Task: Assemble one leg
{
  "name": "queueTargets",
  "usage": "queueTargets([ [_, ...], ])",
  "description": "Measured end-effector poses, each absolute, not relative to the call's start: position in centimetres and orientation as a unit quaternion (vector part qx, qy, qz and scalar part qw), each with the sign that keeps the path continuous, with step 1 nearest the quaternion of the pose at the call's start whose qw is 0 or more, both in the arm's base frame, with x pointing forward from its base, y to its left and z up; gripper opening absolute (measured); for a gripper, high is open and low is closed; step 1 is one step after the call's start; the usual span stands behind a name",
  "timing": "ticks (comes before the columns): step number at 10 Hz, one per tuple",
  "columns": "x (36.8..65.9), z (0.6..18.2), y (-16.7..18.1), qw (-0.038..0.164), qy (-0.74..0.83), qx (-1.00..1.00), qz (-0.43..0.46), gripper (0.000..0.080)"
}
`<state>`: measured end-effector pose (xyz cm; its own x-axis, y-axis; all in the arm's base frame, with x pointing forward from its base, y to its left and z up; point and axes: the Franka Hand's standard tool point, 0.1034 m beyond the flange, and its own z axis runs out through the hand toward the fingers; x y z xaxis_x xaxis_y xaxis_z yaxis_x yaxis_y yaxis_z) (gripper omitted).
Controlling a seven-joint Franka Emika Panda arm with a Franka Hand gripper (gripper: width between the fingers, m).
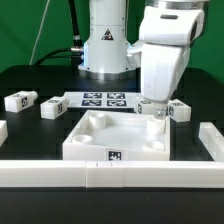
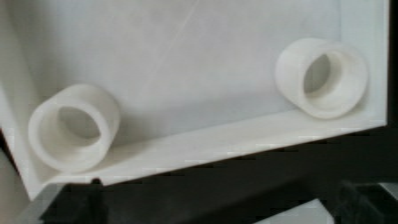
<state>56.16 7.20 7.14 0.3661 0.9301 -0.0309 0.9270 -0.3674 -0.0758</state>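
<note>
**Fetching the leg for the corner socket**

The leg [image 1: 178, 110] lies on the black worktop [image 1: 30, 125] with its tag facing up. It is just beside the far corner of the square panel [image 1: 90, 148], toward the exterior view's right. Whether it touches the panel I cannot tell.

The pincer [image 1: 154, 112] hangs low right next to it, over that same corner. In the wrist view its dark fingertips [image 2: 71, 200] sit wide apart with nothing between them, so it looks empty.

That view looks down into the panel, where one socket [image 2: 75, 125] and another socket [image 2: 324, 77] stand up from the inner face.

To my eye no leg is seated yet, and picking one up is the step in hand. To do it well:

- Shift sideways over the leg and square the fingers to its long sides.
- Close near one end, so the other end stays free to enter a socket.
- Lift clear of the panel's raised rim before carrying the leg across.
- Keep it upright and centre it on the ring.
- Lower it straight: a tilted post would likely jam on the lip.

A second leg [image 1: 50, 107] and a third leg [image 1: 20, 101] lie well apart on the exterior view's left. The marker board [image 1: 105, 99] is behind the panel.
</note>
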Motion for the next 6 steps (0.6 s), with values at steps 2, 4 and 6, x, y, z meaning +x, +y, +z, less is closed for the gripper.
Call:
queueTargets([
  [2, 56.1, 7.1, 7.2, 0.023, -0.562, -0.826, 0.035, 0.0650],
  [4, 56.0, 7.0, 7.1, 0.024, -0.562, -0.826, 0.036, 0.0650],
  [6, 53.9, 5.5, 6.1, 0.016, -0.608, -0.794, 0.009, 0.0650],
])
